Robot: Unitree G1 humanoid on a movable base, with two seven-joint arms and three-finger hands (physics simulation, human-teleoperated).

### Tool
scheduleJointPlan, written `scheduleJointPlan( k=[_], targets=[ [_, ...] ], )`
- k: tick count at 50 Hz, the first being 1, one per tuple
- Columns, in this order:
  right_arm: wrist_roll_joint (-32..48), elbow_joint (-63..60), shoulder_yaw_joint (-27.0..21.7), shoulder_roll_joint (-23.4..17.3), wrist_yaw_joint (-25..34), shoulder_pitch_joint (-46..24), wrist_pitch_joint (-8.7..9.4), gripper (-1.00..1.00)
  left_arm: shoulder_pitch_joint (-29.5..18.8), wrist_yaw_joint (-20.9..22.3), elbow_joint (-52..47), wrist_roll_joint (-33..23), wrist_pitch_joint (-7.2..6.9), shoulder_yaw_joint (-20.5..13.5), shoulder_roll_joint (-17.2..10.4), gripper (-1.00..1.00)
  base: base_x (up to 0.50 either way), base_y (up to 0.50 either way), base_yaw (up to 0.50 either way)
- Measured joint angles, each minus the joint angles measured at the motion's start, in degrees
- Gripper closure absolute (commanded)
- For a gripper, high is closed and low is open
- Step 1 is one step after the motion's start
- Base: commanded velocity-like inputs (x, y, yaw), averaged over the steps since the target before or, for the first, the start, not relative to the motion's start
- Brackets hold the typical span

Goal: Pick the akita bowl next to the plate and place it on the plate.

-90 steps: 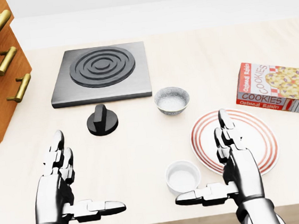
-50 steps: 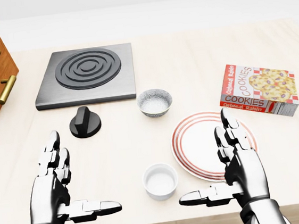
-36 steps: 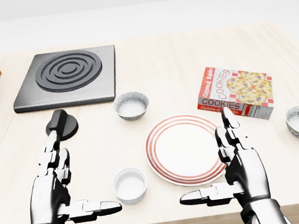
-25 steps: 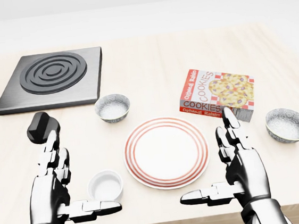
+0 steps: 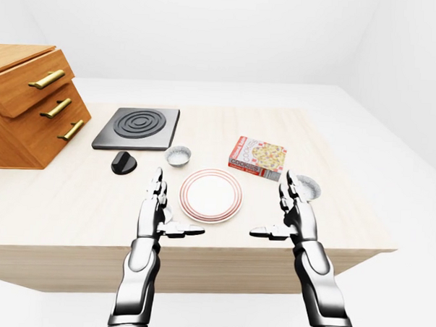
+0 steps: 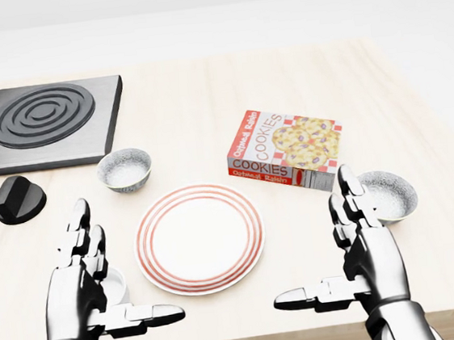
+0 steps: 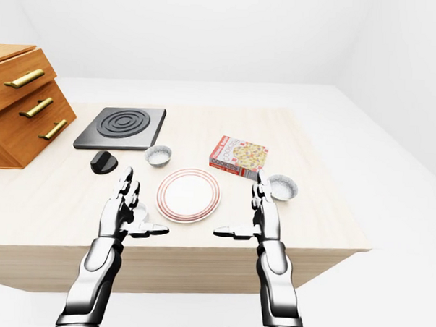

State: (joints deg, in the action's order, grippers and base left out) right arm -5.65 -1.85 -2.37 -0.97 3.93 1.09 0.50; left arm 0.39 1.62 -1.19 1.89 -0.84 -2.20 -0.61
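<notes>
Grey speckled round bowl (image 6: 124,169) stands upright, mouth up, with no long axis, just off the far-left rim of the red-ringed white plate (image 6: 199,238) on the pale wooden table (image 6: 202,91). A twin grey bowl (image 6: 387,194) sits right of the plate, beside the flat cookie box (image 6: 283,149). A black hob (image 6: 39,125) and black knob (image 6: 17,200) lie left. The left hand (image 6: 74,296) and right hand (image 6: 375,264) are spread wide and empty. The first bowl lies farther off than the left hand, apart from it. A small white ramekin (image 6: 116,285) shows partly behind that hand.
</notes>
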Motion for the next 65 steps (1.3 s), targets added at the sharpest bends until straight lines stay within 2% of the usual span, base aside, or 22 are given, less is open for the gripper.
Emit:
scheduleJointPlan(
  k=[8, 28, 47, 65],
  targets=[
    [0.4, -0.1, 0.2, 0.2, -0.3, -0.1, 0.53, -1.00, -0.2, -0.1, 0.6, 0.2, 0.16, -0.2, -0.2, -1.00, 0.00, 0.00, 0.00],
    [0.7, -0.9, 0.7, 0.3, 0.4, 0.5, 0.03, -1.00, 0.0, -0.5, 1.0, 0.0, 0.51, -0.1, -0.2, -1.00, 0.00, 0.00, 0.00],
    [1.2, -0.4, 0.8, 0.3, 0.9, 0.5, -0.55, -1.00, -0.3, -0.8, 1.2, 0.3, 0.70, -0.4, -0.3, -1.00, 0.16, 0.00, 0.00],
    [1.1, -0.9, 0.7, 0.3, 1.0, 0.8, -0.24, -1.00, -0.2, -1.0, 0.5, 0.3, 0.27, -0.4, -0.3, -1.00, 0.28, 0.00, 0.00]
  ],
)
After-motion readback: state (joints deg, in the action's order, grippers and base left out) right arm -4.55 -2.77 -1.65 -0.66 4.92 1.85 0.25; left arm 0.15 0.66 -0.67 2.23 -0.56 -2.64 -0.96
